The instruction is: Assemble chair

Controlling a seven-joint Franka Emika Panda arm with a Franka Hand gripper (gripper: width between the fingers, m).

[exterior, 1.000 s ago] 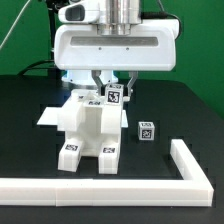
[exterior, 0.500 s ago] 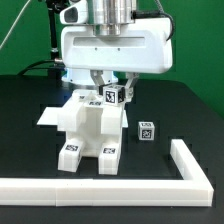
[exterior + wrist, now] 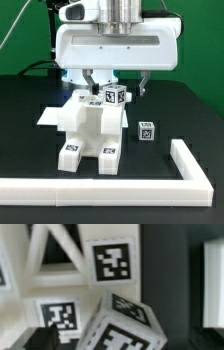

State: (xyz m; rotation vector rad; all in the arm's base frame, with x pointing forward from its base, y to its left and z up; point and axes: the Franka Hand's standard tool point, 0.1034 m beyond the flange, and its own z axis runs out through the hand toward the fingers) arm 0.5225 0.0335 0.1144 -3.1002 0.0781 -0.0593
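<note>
The gripper (image 3: 115,82) hangs spread wide above the chair (image 3: 88,128). Its fingers (image 3: 142,84) stand clear on either side of the tagged post (image 3: 113,97) on the chair's top and grip nothing. The chair stands on the black table (image 3: 30,110), well in from its edges. A small tagged block (image 3: 146,130) lies just beside the chair, toward the exterior view's right.

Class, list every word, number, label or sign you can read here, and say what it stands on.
No words or numbers are readable anywhere.
Only square black-and-white pattern tags, no letters: on the chair and on a small loose block.
</note>
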